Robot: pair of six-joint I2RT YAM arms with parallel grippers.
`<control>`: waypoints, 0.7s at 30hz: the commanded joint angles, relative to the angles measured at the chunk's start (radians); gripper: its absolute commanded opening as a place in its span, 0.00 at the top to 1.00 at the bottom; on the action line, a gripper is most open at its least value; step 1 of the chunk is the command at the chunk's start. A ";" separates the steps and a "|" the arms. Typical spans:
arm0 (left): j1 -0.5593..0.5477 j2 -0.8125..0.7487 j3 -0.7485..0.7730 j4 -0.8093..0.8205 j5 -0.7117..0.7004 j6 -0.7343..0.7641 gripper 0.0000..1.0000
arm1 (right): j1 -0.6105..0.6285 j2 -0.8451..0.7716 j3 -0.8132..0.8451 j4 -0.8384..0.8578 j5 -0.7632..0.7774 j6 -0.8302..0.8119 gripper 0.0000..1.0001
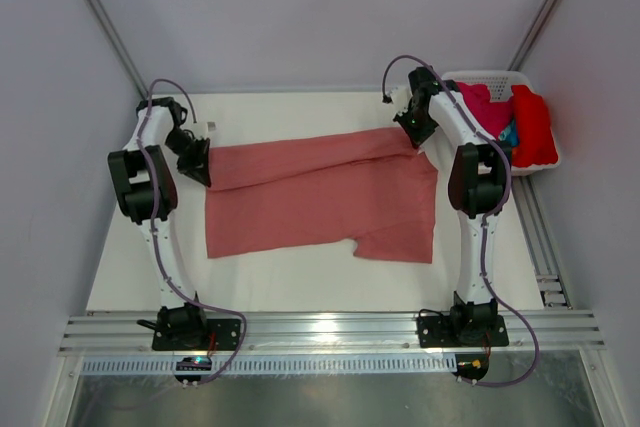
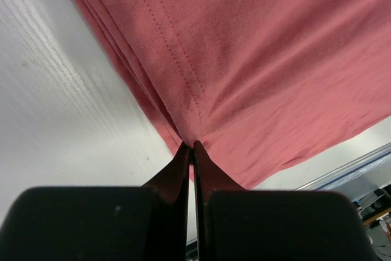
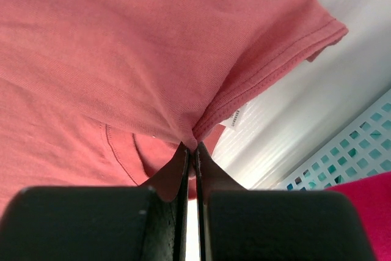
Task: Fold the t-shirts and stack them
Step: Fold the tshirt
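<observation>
Task's thing: a salmon t-shirt [image 1: 320,197] lies spread on the white bench [image 1: 300,282] between the two arms, with more cloth piled in the basket [image 1: 497,75] at the far right.
Left tool [image 2: 193,146]: jaws shut to a slit, pinching a fold of the salmon cloth at the left end of the folded band's near edge, beside a stitched seam.
Right tool [image 3: 192,147]: jaws likewise shut, nipping the cloth at the right end of that edge, just under a hemmed sleeve [image 3: 287,59].
Long axis: the shirt runs left to right across the bench, so one tool grips each end of the folded band's near edge.
Key relation: a doubled band of cloth lies on the far side of both tools, the rest on the near side, toward the arm bases. By my judgement the next fold means drawing the far edge toward the near edge, both arms together; neither is better placed alone.
Fold state: a narrower band along the far side looks doubled over the body, and one sleeve sticks out at the near right.
Waiting shirts: a magenta shirt [image 1: 478,107], a red shirt [image 1: 533,127] and a sliver of blue cloth [image 1: 510,133] sit in the basket, well apart from the left arm and just beside the right.
Hidden: the wrist views do not show how many layers each pinch takes in. The collar is not clearly visible, though a small white label [image 3: 235,115] peeks out. What lies lower in the basket cannot be made out.
</observation>
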 commanded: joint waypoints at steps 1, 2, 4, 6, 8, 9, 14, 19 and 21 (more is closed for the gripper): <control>-0.001 0.005 -0.003 0.028 -0.080 -0.031 1.00 | -0.008 -0.074 0.000 0.005 0.053 -0.009 0.97; -0.001 0.005 0.000 0.030 -0.084 -0.033 1.00 | -0.009 -0.073 0.001 0.006 0.052 -0.010 0.97; -0.007 0.010 0.007 0.030 -0.094 -0.037 1.00 | -0.008 -0.071 0.006 0.005 0.050 -0.007 0.97; -0.013 0.013 0.011 0.033 -0.099 -0.037 0.98 | -0.008 -0.071 0.006 0.003 0.047 -0.004 0.97; -0.019 0.013 0.011 0.034 -0.105 -0.039 0.90 | -0.009 -0.071 0.005 0.000 0.044 -0.004 0.97; -0.019 0.013 0.011 0.036 -0.107 -0.039 0.75 | -0.009 -0.071 0.005 0.000 0.046 -0.006 0.97; -0.027 0.010 0.022 0.037 -0.107 -0.042 0.01 | -0.008 -0.073 0.006 0.006 0.050 -0.013 0.97; -0.028 0.012 0.083 0.028 -0.101 -0.054 0.01 | -0.008 -0.071 0.012 0.010 0.047 -0.010 0.97; -0.031 0.013 0.100 0.027 -0.104 -0.054 0.01 | -0.008 -0.070 0.012 0.013 0.044 -0.004 0.97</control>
